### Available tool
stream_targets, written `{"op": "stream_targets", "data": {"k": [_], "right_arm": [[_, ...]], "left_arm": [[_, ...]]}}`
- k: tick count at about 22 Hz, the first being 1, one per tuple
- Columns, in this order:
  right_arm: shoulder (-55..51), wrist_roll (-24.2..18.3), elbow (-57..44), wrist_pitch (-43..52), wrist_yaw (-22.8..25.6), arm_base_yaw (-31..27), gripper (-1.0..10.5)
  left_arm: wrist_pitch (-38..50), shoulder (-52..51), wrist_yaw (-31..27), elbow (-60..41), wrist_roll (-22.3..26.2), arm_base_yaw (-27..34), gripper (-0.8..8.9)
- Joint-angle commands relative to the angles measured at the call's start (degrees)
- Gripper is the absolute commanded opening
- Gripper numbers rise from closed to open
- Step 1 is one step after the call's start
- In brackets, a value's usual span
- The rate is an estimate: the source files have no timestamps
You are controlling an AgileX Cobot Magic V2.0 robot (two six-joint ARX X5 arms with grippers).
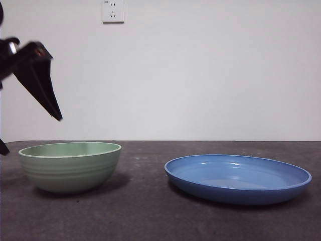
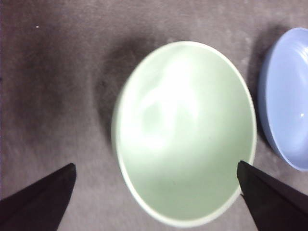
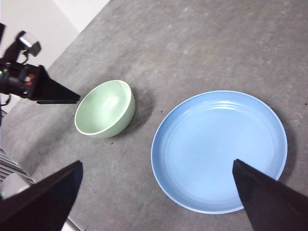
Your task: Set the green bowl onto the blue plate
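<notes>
- green bowl (image 1: pixel 70 166) sits upright on the dark grey desk (image 1: pixel 150 211), over at the 9 o'clock side of the front view; nothing inside it, far as the wrist views show; faint ridges run round its outside
- blue plate (image 1: pixel 237 178) lies flat on the desk toward 3 o'clock of the bowl; the two are near each other but not touching, there's a strip of bare desk between them; plate is clearly wider and much lower than the bowl
- left end effector (image 2: pixel 156 192) hangs above the bowl, jaws spread wide; in its own wrist view the two black tips sit either side of the bowl's rim, one tip out over bare desk and the other right at the rim edge; not touching the bowl, nothing pinched
- in the front view that same end effector (image 1: pixel 52 113) comes in from the upper 9 o'clock edge, one dark jaw pointing down and clear above the bowl's rim
- right end effector (image 3: pixel 156 185) is also spread, holding nothing; its camera looks down on the plate (image 3: pixel 219 150), with the bowl (image 3: pixel 104 108) off to one side and the left arm's jaw next to that bowl
- white wall socket (image 1: pixel 113 11) up at 12 o'clock on the back wall
</notes>
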Motion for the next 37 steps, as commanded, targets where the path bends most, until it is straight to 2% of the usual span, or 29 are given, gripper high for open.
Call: {"op": "stream_targets", "data": {"k": [1,4,9,16,19,20,22,25,27,32,37], "right_arm": [[0.2,-0.3,1.0,0.6,-0.1,0.3,5.0],[0.2,-0.3,1.0,0.6,-0.1,0.3,5.0],[0.2,-0.3,1.0,0.6,-0.1,0.3,5.0],[0.2,-0.3,1.0,0.6,-0.1,0.3,5.0],[0.2,-0.3,1.0,0.6,-0.1,0.3,5.0],[0.2,-0.3,1.0,0.6,-0.1,0.3,5.0],[0.2,-0.3,1.0,0.6,-0.1,0.3,5.0],[0.2,-0.3,1.0,0.6,-0.1,0.3,5.0],[0.2,-0.3,1.0,0.6,-0.1,0.3,5.0],[0.2,-0.5,1.0,0.6,-0.1,0.3,5.0],[0.2,-0.5,1.0,0.6,-0.1,0.3,5.0]], "left_arm": [[2.3,3.1,-1.7,1.5,0.9,-0.2,6.88],[2.7,5.6,-4.3,2.0,0.9,-0.2,6.87],[2.8,8.0,-4.5,2.1,0.9,-0.2,6.54],[2.8,9.5,-4.6,2.1,0.0,-1.2,3.11],[2.8,9.7,-4.8,2.1,0.4,-1.7,0.58],[3.0,9.7,-4.8,2.1,0.7,-1.8,0.07],[3.5,9.7,-5.7,2.1,0.7,-2.0,0.08],[1.3,9.7,-11.5,3.8,-0.2,-3.5,0.08],[-0.4,9.7,-12.9,6.1,-0.3,-5.3,0.09],[-3.3,9.8,-15.5,14.4,-3.6,-12.3,0.09],[-9.4,14.8,-17.1,26.0,-3.9,-18.9,0.09]]}}
